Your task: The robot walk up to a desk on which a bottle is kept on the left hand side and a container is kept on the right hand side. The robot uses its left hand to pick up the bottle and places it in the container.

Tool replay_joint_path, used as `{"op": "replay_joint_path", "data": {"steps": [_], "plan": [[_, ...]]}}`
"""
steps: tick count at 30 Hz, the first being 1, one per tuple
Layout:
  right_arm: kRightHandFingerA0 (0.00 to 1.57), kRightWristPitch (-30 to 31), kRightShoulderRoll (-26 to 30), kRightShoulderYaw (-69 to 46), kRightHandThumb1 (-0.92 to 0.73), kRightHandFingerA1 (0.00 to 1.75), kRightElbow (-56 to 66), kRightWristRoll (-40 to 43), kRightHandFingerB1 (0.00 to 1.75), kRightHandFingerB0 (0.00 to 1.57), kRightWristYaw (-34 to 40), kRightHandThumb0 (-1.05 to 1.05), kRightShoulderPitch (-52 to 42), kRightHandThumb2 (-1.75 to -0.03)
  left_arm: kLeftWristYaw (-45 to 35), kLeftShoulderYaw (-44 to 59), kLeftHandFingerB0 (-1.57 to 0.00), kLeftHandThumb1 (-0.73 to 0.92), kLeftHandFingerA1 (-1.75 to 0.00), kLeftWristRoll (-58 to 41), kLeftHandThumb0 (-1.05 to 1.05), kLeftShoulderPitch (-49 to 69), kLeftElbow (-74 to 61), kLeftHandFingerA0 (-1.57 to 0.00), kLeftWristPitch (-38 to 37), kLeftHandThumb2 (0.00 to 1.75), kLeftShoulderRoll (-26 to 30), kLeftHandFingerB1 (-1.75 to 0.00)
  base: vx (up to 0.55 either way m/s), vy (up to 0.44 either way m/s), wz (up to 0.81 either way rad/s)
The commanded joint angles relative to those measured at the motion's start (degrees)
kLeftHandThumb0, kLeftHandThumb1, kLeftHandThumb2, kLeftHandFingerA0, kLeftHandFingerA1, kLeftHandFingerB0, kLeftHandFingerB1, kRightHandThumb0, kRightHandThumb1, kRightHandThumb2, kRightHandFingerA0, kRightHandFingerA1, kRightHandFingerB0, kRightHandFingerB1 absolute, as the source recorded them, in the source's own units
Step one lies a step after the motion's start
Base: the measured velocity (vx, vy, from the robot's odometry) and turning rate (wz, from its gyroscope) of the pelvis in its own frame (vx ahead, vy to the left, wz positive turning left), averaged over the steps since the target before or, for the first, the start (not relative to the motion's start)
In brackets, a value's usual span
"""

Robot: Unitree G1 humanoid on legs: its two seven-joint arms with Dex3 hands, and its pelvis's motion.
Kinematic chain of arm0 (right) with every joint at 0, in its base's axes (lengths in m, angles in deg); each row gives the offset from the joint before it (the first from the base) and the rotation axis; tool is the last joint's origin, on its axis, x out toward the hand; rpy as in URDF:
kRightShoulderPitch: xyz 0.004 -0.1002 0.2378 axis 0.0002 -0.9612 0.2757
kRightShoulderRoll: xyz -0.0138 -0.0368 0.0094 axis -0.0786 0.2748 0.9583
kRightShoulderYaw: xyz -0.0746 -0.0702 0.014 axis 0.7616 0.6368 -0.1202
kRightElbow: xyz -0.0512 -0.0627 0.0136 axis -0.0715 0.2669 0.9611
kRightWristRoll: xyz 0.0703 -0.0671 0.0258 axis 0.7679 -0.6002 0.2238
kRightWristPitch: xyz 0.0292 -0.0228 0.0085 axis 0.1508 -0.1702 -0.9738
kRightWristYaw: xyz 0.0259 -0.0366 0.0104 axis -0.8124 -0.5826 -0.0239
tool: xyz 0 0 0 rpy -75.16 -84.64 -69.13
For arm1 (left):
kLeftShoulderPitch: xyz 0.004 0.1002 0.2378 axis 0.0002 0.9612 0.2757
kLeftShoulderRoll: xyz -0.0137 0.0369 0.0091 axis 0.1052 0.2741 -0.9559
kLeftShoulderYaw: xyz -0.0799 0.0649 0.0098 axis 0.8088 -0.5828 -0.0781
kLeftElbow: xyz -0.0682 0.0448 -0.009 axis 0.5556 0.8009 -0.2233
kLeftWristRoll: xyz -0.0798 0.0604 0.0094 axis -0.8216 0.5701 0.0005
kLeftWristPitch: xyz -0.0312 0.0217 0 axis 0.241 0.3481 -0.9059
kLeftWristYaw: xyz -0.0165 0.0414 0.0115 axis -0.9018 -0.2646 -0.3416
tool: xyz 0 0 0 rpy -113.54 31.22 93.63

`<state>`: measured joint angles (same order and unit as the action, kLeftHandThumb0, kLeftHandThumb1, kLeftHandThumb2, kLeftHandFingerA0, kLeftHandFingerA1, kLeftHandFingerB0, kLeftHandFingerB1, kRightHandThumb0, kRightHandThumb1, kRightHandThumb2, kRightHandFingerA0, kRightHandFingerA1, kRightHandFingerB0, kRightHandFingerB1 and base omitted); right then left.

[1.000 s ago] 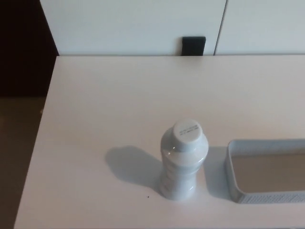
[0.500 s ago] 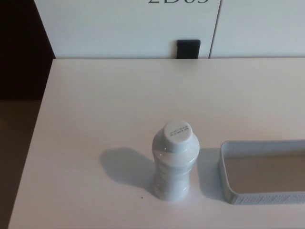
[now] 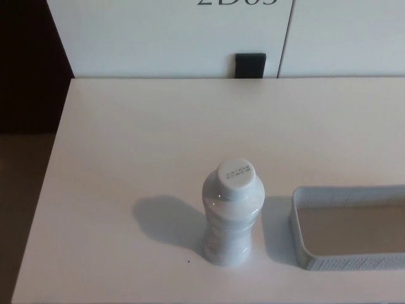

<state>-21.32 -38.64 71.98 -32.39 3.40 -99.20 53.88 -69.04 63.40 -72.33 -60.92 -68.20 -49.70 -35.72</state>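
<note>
Most of the view is a pale desk (image 3: 158,126), bare across its far half, its left edge dropping to dark floor. Behind it a white cabinet (image 3: 171,35) shows cut-off characters, perhaps "2D". Near the front edge, a grey container (image 3: 304,244) lies just right of the upright white bottle (image 3: 229,215), whose cap print is illegible. Neither hand shows, so their state cannot be told.

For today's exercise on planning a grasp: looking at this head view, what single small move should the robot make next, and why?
Probably bring the left hand in from the left toward the bottle. The bottle stands upright with its cap on, on the desk, just left of the container and apart from it. Neither hand is in view, so the reach has likely not begun. The container looks empty, ready to receive it.
</note>
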Motion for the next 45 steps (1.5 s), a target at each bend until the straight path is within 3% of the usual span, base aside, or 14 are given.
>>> {"op": "replay_joint_path", "data": {"steps": [1,2,5,6,7,8,11,17,18,19,20,35,36,45], "plan": [[0.16,1.5,-3.9,-1.7,-0.8,0.39,18.9,10.7,0.32,0.1,-5.9,-0.49,-13.8,-0.63,-9.8,-3.7,0.0,0.43,-0.22,-13.9,-0.71,0.6,-39.4,0.0,7.7,0.81,11.4,-0.11,0.0,0.0,0.0],[0.13,0.6,-4.2,0.1,-0.77,0.43,19.3,8.1,0.37,0.08,-4.7,-0.5,-14.3,-0.78,-10.3,-8.2,-0.03,0.46,-0.25,-7.8,-0.74,-2.8,-41.0,-0.01,4.9,0.82,11.8,-0.11,0.0,0.0,0.0],[0.15,-1.5,-4.7,0.7,-0.76,0.44,16.8,6.7,0.38,0.09,-4.8,-0.52,-13.2,-0.77,-8.5,-12.5,-0.12,0.47,-0.27,-2.5,-0.74,-6.5,-44.0,-0.03,7.3,0.83,12.4,-0.14,0.0,0.0,0.0],[0.02,-2.2,-4.5,0.6,-0.7,0.49,15.1,6.1,0.49,0.01,-4.9,-0.3,-12.7,-1.15,-9.1,-16.2,-0.1,0.43,-0.29,0.1,-0.69,-9.2,-44.2,-0.04,8.3,0.82,12.3,-0.16,0.0,0.0,0.0],[0.02,-2.4,-4.4,0.5,-0.7,0.49,14.4,5.9,0.49,0.01,-5.1,-0.3,-12.6,-1.15,-9.3,-17.5,-0.1,0.43,-0.29,1.1,-0.69,-10.0,-44.3,-0.04,8.7,0.82,12.2,-0.16,0.0,0.0,0.0],[0.15,-2.4,-4.6,0.5,-0.76,0.41,14.7,6.0,0.36,0.09,-5.0,-0.51,-12.8,-0.76,-9.3,-19.2,-0.09,0.42,-0.28,2.0,-0.67,-11.0,-44.2,-0.03,9.3,0.81,11.7,-0.17,0.0,0.0,0.0],[0.18,-4.1,-4.4,0.7,-0.76,0.41,11.5,5.2,0.37,0.12,-5.4,-0.53,-11.5,-0.75,-9.4,-25.2,-0.07,0.43,-0.18,6.8,-0.67,-14.5,-42.4,-0.08,10.3,0.81,10.0,-0.19,-0.01,-0.027,0.01],[0.18,-7.2,-4.3,1.7,-0.76,0.41,11.1,2.3,0.37,0.13,-4.5,-0.52,-11.5,-0.75,-8.8,-32.3,-0.02,0.4,-0.23,13.1,-0.66,-18.1,-39.2,-0.02,11.7,0.81,9.6,-0.14,0.0,0.0,0.0],[0.18,-7.3,-4.6,1.9,-0.75,0.41,12.0,2.1,0.37,0.13,-4.1,-0.52,-11.6,-0.75,-8.2,-34.4,0.0,0.5,-0.28,15.1,-0.72,-19.5,-37.7,-0.05,11.6,0.57,9.2,-0.22,0.0,0.0,0.0],[0.18,-6.7,-4.7,2.0,-0.75,0.41,12.8,2.3,0.37,0.13,-4.0,-0.52,-11.8,-0.75,-7.7,-35.6,0.0,0.5,-0.28,16.1,-0.72,-20.3,-36.8,-0.05,11.5,0.57,8.9,-0.22,0.0,0.0,0.0],[0.19,-6.9,-4.8,1.8,-0.75,0.43,12.9,2.8,0.38,0.14,-4.3,-0.53,-11.6,-0.75,-7.3,-37.6,-0.01,0.41,-0.25,16.8,-0.68,-21.8,-35.2,-0.02,12.5,0.8,8.1,-0.12,0.0,0.0,0.0],[0.19,-6.6,-5.5,2.1,-0.75,0.41,13.9,3.3,0.37,0.14,-4.1,-0.52,-11.1,-0.75,-5.1,-47.5,0.0,0.41,-0.17,19.5,-0.7,-26.1,-25.7,0.0,14.4,0.81,5.9,-0.09,0.0,0.0,0.0],[0.08,-6.7,-5.5,2.0,-0.63,0.51,13.9,3.6,0.5,0.07,-4.4,-0.28,-11.0,-1.11,-4.9,-48.1,0.0,0.42,-0.16,20.3,-0.71,-26.2,-25.0,0.0,14.2,0.81,6.0,-0.07,0.0,0.0,0.0],[0.09,-6.6,-5.3,2.5,-0.61,0.51,15.6,3.0,0.5,0.08,-3.8,-0.29,-10.8,-1.1,-4.6,-49.8,0.0,0.42,-0.16,22.2,-0.72,-28.0,-22.7,0.0,15.0,0.81,5.1,-0.07,0.0,0.0,0.0]]}}
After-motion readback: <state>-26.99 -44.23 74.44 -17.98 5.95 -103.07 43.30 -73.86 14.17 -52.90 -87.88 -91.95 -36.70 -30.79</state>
